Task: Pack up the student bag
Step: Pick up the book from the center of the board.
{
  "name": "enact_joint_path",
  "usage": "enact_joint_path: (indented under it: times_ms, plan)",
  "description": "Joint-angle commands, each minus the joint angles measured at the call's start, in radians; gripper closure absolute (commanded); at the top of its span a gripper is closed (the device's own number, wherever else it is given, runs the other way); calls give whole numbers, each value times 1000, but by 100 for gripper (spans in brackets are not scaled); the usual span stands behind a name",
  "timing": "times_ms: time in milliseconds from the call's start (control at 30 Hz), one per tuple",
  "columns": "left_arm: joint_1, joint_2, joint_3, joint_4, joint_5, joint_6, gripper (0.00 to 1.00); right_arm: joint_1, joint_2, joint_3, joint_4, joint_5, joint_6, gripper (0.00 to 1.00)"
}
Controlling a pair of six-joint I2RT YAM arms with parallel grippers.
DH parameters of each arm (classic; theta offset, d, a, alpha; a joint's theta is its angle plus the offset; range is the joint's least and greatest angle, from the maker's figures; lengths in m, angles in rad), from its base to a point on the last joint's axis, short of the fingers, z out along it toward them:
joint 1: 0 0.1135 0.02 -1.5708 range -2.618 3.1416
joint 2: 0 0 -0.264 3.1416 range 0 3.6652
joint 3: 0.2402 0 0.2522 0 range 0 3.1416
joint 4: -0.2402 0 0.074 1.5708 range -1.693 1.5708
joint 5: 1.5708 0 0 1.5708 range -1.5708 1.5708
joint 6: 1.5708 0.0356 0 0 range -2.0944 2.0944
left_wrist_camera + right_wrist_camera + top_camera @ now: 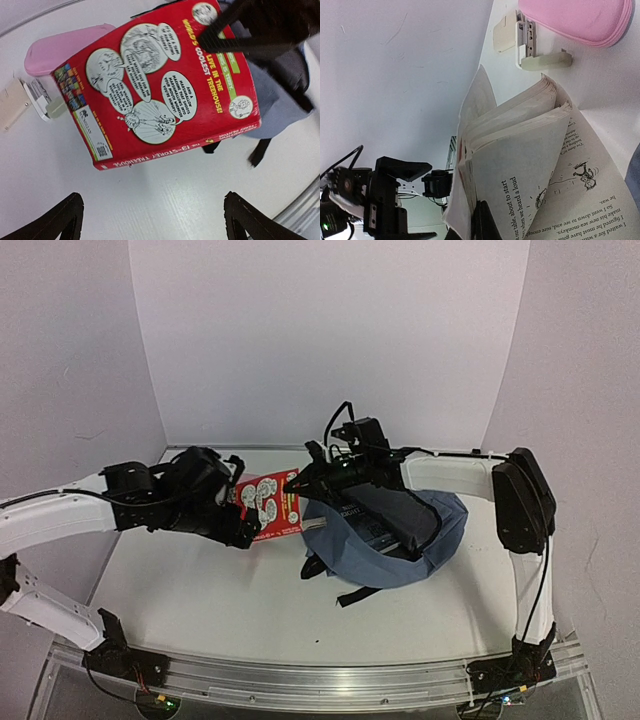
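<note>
Student bag (420,545) lies right of centre

Your left gripper (245,528) hangs spread wide, holding nothing, just left of the red book (270,505). A pink pencil case (65,47) lies on the table (200,590), partly hidden behind the book. Your right gripper (297,481) is clamped on the book's right corner, pages fanning. The bag slumps beneath that arm.

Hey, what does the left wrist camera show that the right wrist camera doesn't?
Only the left wrist view shows the book's red back cover, with its speech bubbles, barcode and spine title. Only the right wrist view shows its fanned inner pages with printed text. Both show the pink pencil case, the beige stapler-like item beside it, and the right end effector gripping the book.
</note>
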Motion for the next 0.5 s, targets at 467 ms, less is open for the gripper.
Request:
enact_joint_path:
  times_ms: [467]
  plan:
    - [-180, 428, 189, 7, -465, 482, 21, -11, -158, -153, 233, -133, 186, 100]
